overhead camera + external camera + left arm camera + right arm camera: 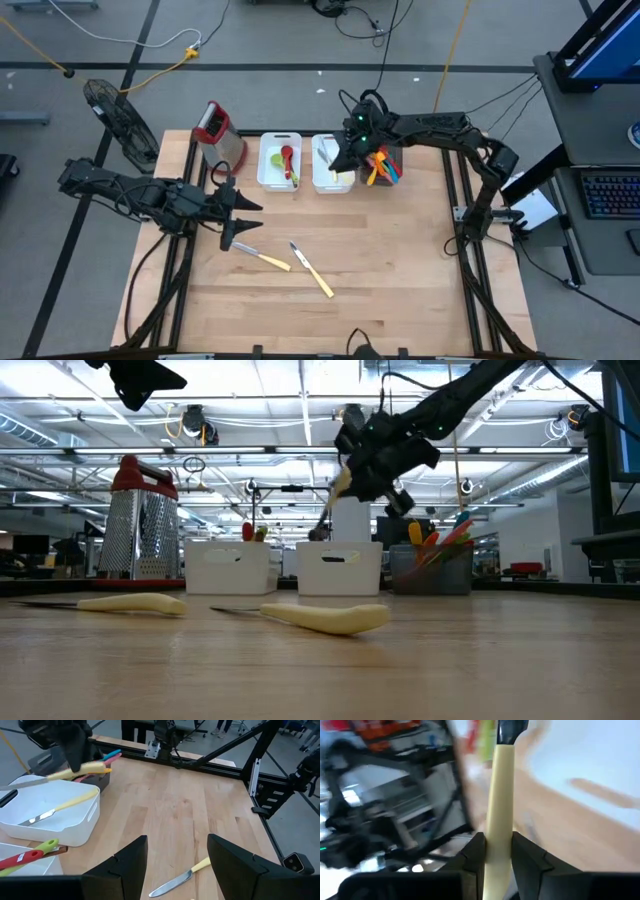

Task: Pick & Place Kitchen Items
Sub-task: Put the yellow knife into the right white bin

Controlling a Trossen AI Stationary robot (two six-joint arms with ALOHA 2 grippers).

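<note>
My right gripper point(346, 160) hangs over the right-hand white bin point(333, 182), shut on a yellow-handled metal utensil point(85, 769). Another yellow-handled knife point(60, 806) lies inside that bin. A green and a red utensil point(287, 160) lie in the left white bin point(279, 184). Two yellow-handled knives point(262, 259) point(314, 272) lie flat on the wooden table. My left gripper point(250, 218) stands open above the table's left part, touching nothing. My right gripper pinches the utensil's yellow handle point(499, 832) between its two fingers point(475, 854), which lie across it. The utensil is lifted clear above the white bin and roughly level, with its metal end point(22, 782) pointing away from the handle's free end point(104, 768).
A red-topped metal box grater point(215, 132) stands at the far left. A dark bin point(385, 168) with several orange, pink and blue utensils stands right of the white bins. Bare wood point(400, 270) stretches across the table's near and right parts.
</note>
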